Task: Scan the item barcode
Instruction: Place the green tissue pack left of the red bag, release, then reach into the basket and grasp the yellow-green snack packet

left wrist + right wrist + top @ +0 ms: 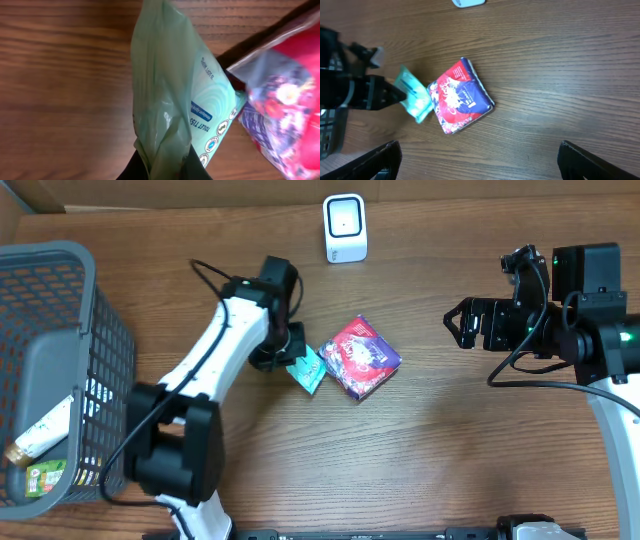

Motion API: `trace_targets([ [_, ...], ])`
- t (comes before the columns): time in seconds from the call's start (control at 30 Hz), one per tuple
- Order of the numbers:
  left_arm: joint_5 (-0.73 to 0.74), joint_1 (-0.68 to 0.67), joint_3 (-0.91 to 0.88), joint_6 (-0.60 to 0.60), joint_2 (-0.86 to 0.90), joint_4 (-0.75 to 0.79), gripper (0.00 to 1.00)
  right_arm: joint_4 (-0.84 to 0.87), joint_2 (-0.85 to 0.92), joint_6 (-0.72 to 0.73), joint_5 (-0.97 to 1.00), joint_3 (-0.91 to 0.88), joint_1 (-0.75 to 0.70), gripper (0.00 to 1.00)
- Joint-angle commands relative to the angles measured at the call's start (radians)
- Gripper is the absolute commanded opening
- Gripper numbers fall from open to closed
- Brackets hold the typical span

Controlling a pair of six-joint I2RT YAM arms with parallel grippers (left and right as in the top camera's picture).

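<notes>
Left gripper (287, 352) is clamped on the green tissue pack (309, 369). A red snack packet (360, 357) touches the pack's far side, a white scanner (345, 227) stands beyond, and a grey basket (60, 265) sits far left. Right gripper (462, 323) hangs with jaws wide apart, well away from the pack.

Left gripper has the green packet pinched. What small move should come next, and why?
Probably release the green tissue packet. The left gripper is shut on its edge, the packet lies beside the red packet, and the white scanner stands farther back, so the packet can be released beside the red one.
</notes>
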Motion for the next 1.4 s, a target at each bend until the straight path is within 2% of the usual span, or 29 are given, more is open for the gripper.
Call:
trace_targets([
  [0.0,-0.008,-0.039,-0.004,-0.021,0.051,0.03,0.04,0.006,-0.003,-0.011,0.002,0.026,0.003,1.0],
  [0.13,-0.011,-0.062,-0.004,-0.021,0.069,0.062,0.04,0.006,-0.003,-0.011,0.002,0.026,0.003,1.0],
  [0.17,-0.024,-0.063,-0.004,-0.023,0.07,0.066,0.12,0.006,-0.003,-0.011,0.002,0.026,0.003,1.0],
  [0.2,-0.042,-0.063,-0.003,-0.036,0.069,0.064,0.22,0.006,-0.003,-0.011,0.002,0.026,0.003,1.0],
  [0.23,-0.055,-0.062,0.002,-0.05,0.068,0.055,0.45,0.006,-0.003,-0.011,0.002,0.026,0.003,1.0],
  [0.27,-0.065,-0.058,0.012,-0.058,0.068,0.038,0.61,0.006,-0.003,-0.011,0.002,0.026,0.003,1.0],
  [0.33,-0.066,-0.047,0.046,-0.058,0.068,-0.008,0.82,0.007,-0.003,-0.011,0.002,0.026,0.003,1.0],
  [0.37,-0.07,-0.04,0.08,-0.056,0.068,-0.048,0.86,0.01,-0.003,-0.011,0.002,0.026,0.003,1.0],
  [0.47,-0.114,-0.024,0.204,-0.056,0.068,-0.173,0.89,0.019,-0.003,-0.011,0.001,0.026,0.003,1.0],
  [0.63,-0.197,0.012,0.52,-0.079,0.045,-0.4,0.89,0.024,-0.003,-0.011,0.002,0.026,0.003,1.0],
  [0.83,-0.351,0.122,0.772,-0.217,-0.085,-0.597,0.92,0.014,-0.003,-0.011,0.002,0.026,0.003,1.0],
  [1.03,-0.361,0.359,0.719,-0.242,-0.289,-0.634,0.93,0.016,-0.003,-0.011,0.001,0.026,0.003,1.0],
  [1.37,-0.327,0.9,0.477,-0.272,-0.497,-0.592,0.93,0.02,-0.003,-0.011,0.001,0.026,0.003,1.0],
])
